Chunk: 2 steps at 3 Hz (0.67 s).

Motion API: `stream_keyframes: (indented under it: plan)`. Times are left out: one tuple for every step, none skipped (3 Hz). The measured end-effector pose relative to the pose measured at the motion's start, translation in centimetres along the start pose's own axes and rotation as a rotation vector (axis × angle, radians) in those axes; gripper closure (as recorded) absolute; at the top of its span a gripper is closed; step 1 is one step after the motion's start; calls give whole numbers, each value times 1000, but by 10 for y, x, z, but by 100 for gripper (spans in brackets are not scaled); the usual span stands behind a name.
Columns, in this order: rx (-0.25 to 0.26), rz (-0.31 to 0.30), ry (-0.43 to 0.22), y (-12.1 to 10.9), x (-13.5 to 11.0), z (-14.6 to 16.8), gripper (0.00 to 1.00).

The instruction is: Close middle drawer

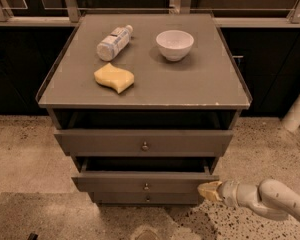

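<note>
At the right end of the middle drawer (115,182), my gripper (208,190) sits low, right against the front's corner. It is closed together. The drawer stands pulled partway out beneath the top drawer (100,142), so I judge the closing well begun, with about half the push left. Three drawers in all, counting the bottom drawer (120,198). On the cabinet top (200,79) there are one bottle (113,43), one bowl (174,44) and one sponge (114,77).
</note>
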<state>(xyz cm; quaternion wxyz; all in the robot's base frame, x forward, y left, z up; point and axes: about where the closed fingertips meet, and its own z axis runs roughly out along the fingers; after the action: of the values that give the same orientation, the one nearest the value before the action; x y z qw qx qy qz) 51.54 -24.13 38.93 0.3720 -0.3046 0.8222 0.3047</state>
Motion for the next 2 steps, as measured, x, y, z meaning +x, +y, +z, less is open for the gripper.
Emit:
stream_keyframes:
  plan:
    - [7,2,-3,-12,-3,10,100]
    - [19,4,-14,-33,-14,30,100]
